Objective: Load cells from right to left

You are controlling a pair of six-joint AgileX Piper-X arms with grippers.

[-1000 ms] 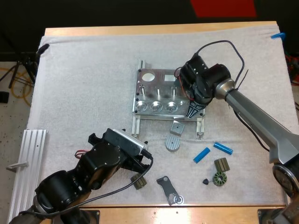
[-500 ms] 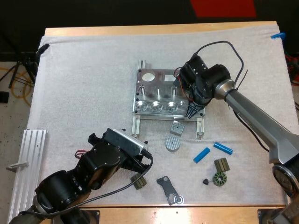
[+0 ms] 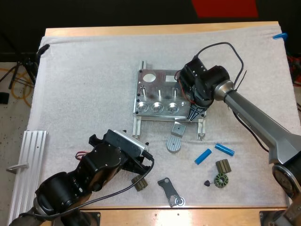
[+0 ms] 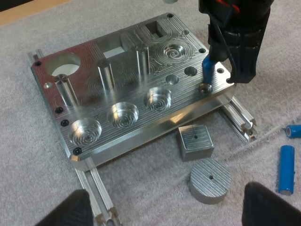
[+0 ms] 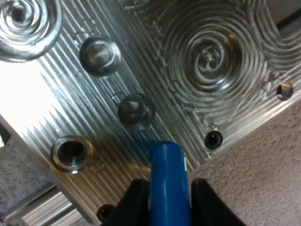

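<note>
The metal fixture [image 3: 160, 96] lies mid-mat, with three round pockets along its front and small holes at its right end. My right gripper [image 3: 195, 111] hangs over the fixture's front right corner, shut on an upright blue cylinder [image 5: 168, 172]. In the left wrist view this cylinder [image 4: 207, 65] ends just above the corner hole [image 4: 204, 88]. Two more blue cylinders [image 3: 203, 156] [image 3: 224, 149] lie loose on the mat to the fixture's front right. My left gripper [image 4: 174, 212] is open, high over the mat in front of the fixture.
A square metal block [image 3: 177, 128] and a round metal disc [image 3: 173, 144] lie just in front of the fixture. Dark parts [image 3: 223, 166] [image 3: 220, 180] and a bracket [image 3: 169, 190] sit near the front edge. An aluminium rail [image 3: 26, 165] lies at the left.
The right gripper with its blue cylinder has shifted very slightly over the fixture's corner. The left arm has not moved.
</note>
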